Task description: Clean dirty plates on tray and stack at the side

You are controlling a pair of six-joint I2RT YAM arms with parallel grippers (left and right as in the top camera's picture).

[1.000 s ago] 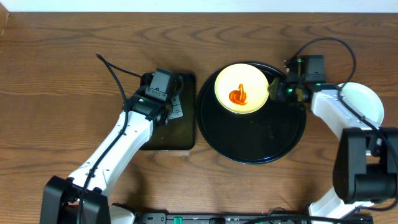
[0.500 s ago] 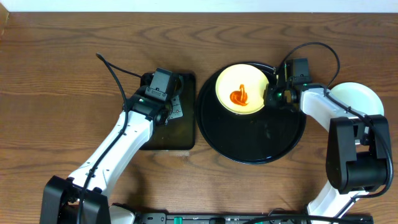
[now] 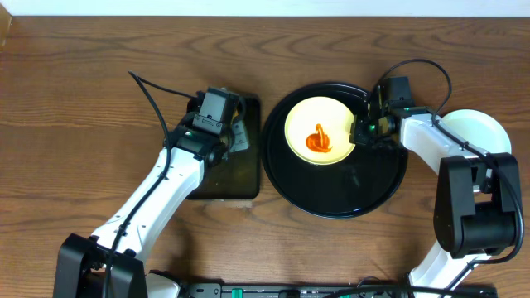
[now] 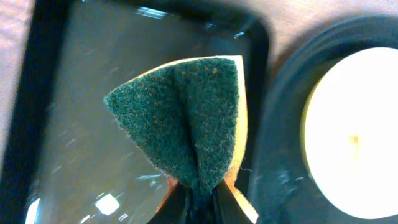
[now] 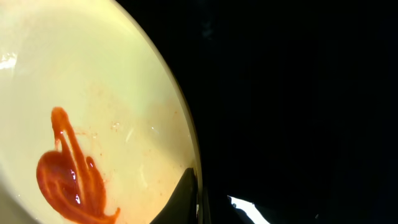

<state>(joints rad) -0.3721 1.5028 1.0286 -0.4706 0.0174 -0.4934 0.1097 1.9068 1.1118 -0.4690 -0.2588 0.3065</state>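
Pinching rim of yellow plate with closed right gripper, on round tray toward the far edge. Squeezing folded sponge tight in left gripper above rectangular tray. Counting two plates, with pale plate at the right edge.

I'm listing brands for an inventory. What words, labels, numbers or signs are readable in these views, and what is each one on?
No readable text in any view.
The pale yellow plate, round black tray, rectangular black tray and green sponge: no lettering, only a red sauce smear on the plate.
The dark bar at the overhead view's bottom edge: a green mark, too small to read.
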